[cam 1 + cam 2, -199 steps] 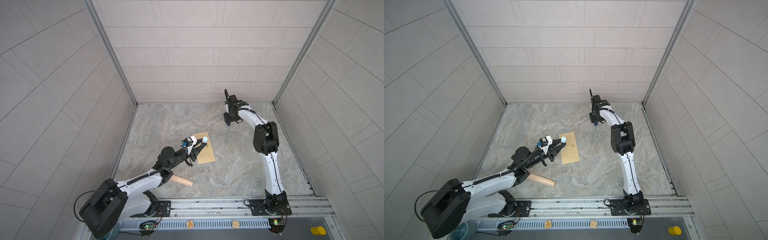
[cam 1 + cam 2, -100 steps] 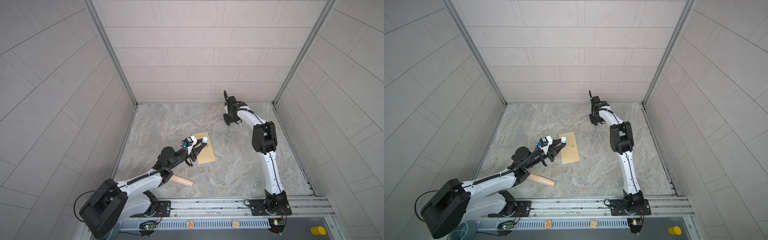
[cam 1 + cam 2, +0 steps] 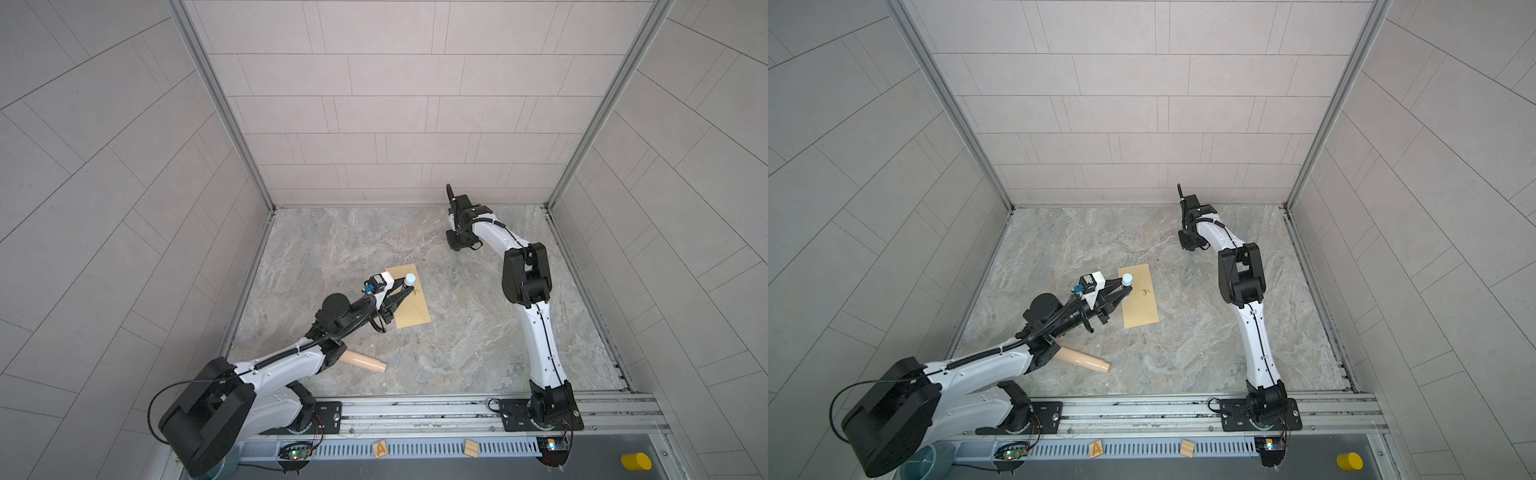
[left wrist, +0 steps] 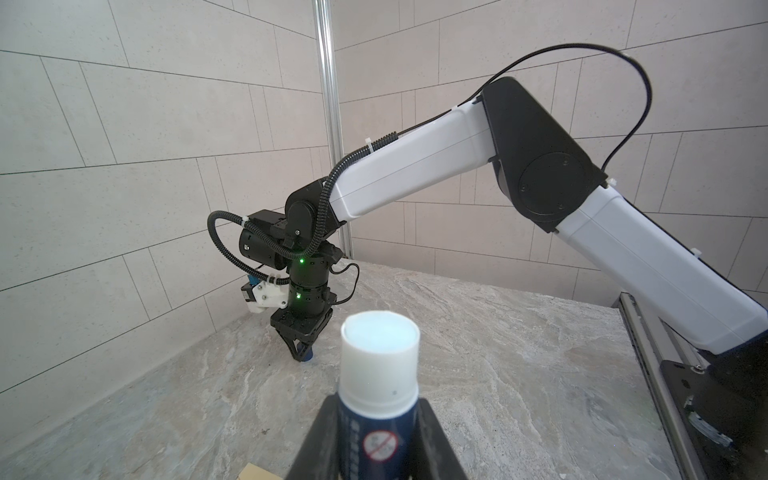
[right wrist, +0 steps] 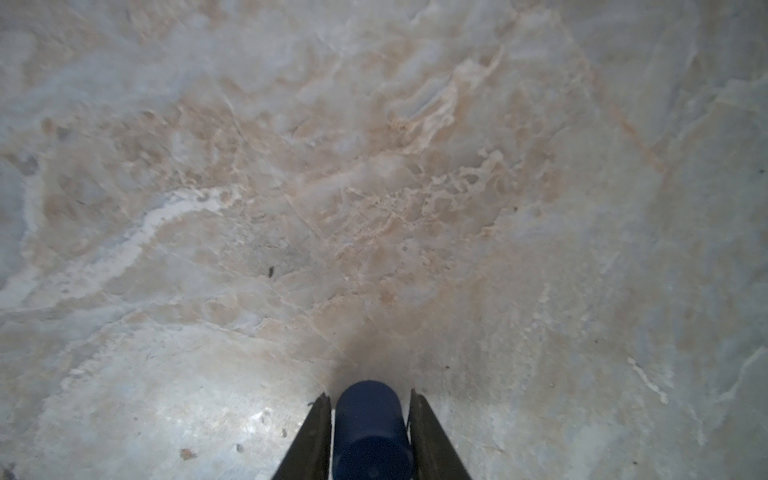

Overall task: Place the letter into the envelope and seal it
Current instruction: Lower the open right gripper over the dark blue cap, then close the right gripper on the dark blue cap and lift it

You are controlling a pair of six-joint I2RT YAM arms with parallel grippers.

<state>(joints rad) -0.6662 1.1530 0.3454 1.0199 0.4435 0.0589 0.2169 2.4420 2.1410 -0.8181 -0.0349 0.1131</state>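
The tan envelope (image 3: 417,309) (image 3: 1142,309) lies flat on the marble floor left of centre, and a corner of the envelope (image 4: 254,471) shows in the left wrist view. The letter is out of view. My left gripper (image 3: 405,286) (image 3: 1123,286) (image 4: 376,401) hovers over the envelope's far end, shut on a glue stick (image 4: 380,374) with a blue body and a white top. Far back, my right gripper (image 3: 458,246) (image 3: 1189,246) (image 5: 369,401) points straight down at the floor. Its jaws are drawn in against both sides of a small dark blue cap (image 5: 368,424) standing there.
A beige cylinder (image 3: 365,362) (image 3: 1084,360) lies on the floor by the left arm's wrist. Two wooden blocks (image 3: 380,449) and a yellow cylinder (image 3: 636,461) sit beyond the front rail. Tiled walls close in the back and both sides.
The right gripper's jaws have narrowed around the blue cap at the back. The left arm and the glue stick have not moved.
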